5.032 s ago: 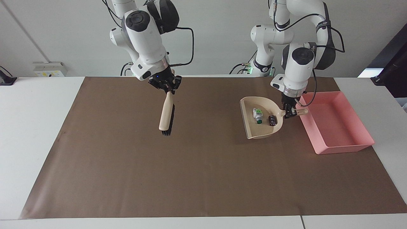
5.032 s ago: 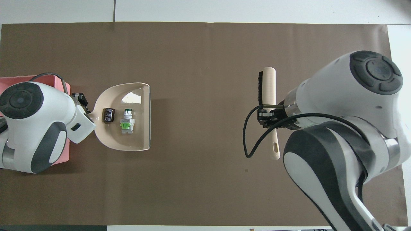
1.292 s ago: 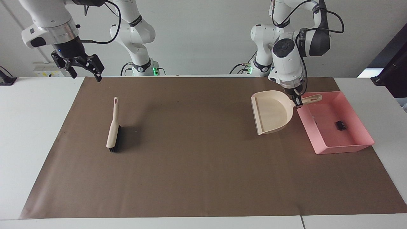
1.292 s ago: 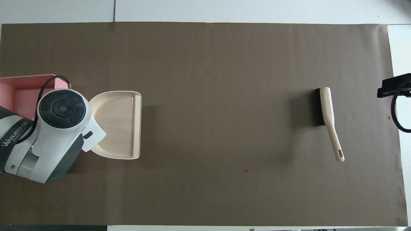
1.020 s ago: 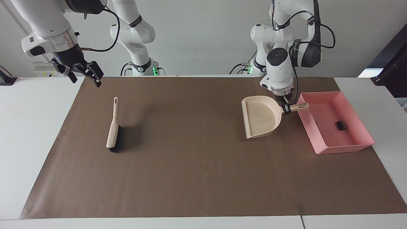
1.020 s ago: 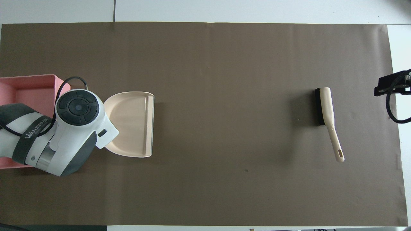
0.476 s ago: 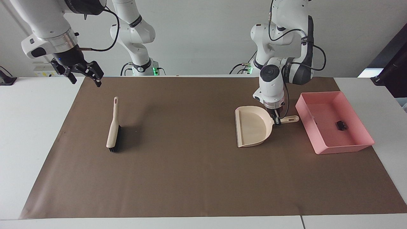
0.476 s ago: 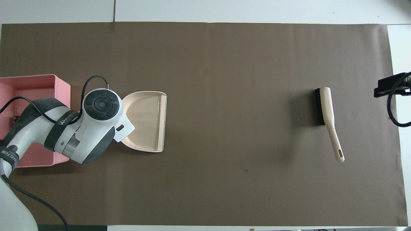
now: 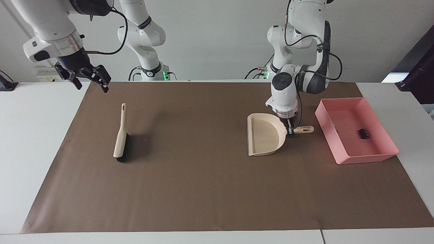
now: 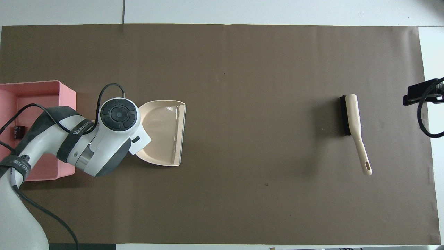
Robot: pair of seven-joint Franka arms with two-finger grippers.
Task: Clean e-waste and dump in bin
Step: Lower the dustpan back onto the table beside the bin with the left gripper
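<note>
Setting dustpan (image 9: 265, 135) down flat beside bin (image 9: 379, 156); left gripper (image 9: 291, 130) clamped on its handle, release only once seated; right gripper (image 9: 89, 77) waits, jaws apart.

I see open brown mat (image 9: 203, 176) between the brush (image 9: 119, 140) and the dustpan (image 9: 262, 135), with the bin (image 9: 369, 157) beside the dustpan.

The left gripper (image 9: 291, 133) has carried the emptied dustpan (image 9: 264, 135) away from the bin (image 9: 352, 130) and lowered it onto the brown mat (image 9: 203, 189).
</note>
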